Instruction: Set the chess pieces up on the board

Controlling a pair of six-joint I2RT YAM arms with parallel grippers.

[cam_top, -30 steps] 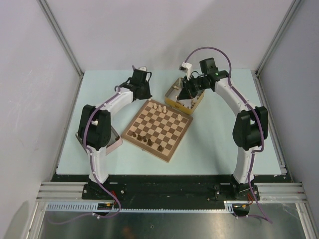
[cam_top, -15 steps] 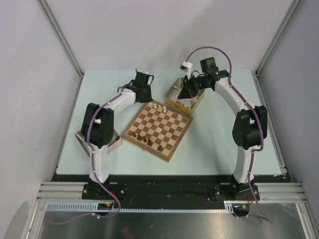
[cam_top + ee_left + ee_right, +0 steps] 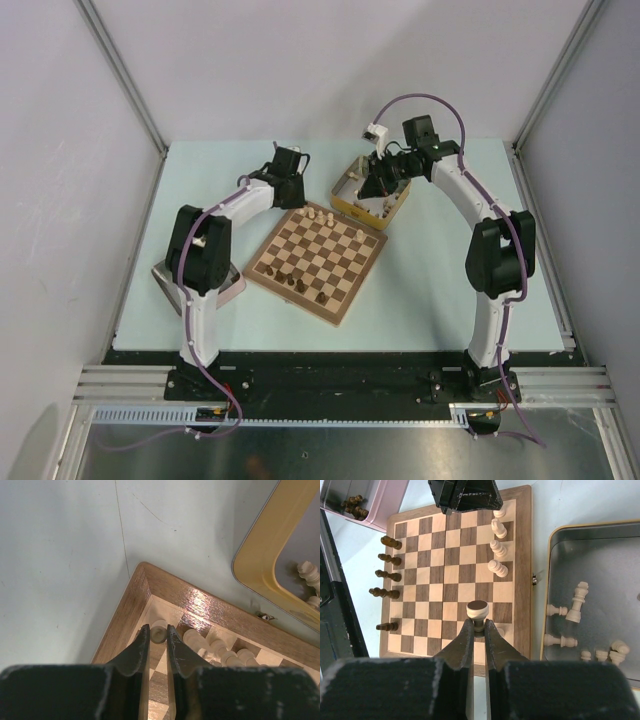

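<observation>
Several pale pieces [image 3: 577, 601] in yellow tin [image 3: 600, 565]

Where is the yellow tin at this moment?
In the top view the yellow tin lies beyond the board's far-right edge, next to the row of pale pieces.

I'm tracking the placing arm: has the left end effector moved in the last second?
Yes. In the top view the left end effector, shut on a pale piece, has come down a little, toward the board's far corner.
</observation>
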